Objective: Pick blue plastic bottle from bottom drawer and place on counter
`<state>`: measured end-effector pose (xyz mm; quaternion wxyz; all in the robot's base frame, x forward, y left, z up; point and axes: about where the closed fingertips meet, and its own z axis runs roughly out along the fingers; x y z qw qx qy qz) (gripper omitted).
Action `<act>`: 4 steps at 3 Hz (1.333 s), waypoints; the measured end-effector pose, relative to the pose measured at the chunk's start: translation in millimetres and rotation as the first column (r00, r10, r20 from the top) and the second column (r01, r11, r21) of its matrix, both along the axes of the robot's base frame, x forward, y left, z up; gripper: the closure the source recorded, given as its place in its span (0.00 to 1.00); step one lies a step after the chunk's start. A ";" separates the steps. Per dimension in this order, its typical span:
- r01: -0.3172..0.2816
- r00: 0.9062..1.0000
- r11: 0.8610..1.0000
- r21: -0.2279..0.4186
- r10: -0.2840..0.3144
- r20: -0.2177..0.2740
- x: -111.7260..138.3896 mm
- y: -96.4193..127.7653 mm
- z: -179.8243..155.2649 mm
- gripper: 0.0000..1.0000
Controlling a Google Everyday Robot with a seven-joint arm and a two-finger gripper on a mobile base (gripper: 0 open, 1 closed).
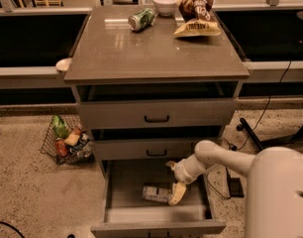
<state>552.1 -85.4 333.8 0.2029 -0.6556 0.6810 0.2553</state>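
Observation:
The blue plastic bottle (155,193) lies on its side on the floor of the pulled-out bottom drawer (123,182). My gripper (175,194) reaches down into the drawer from the right and sits right at the bottle's right end, with one pale finger (177,193) over it. The white arm (216,158) comes in from the lower right. The counter (141,48) is the cabinet's glossy top above.
On the counter stand a green can (142,19), a white bowl (166,4) and a chip bag (197,13) at the far edge. Two upper drawers with black handles (156,118) are slightly open. A wire basket of items (67,142) sits on the floor left. Cables lie right.

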 end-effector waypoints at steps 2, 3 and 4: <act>0.012 0.999 0.999 0.037 -0.010 -0.048 14.6 26.9 -84.5 0.00; 0.042 0.999 0.999 0.034 -0.041 -0.025 15.6 38.2 -115.0 0.00; 0.091 0.995 0.995 0.051 -0.093 0.037 23.0 44.1 -149.8 0.00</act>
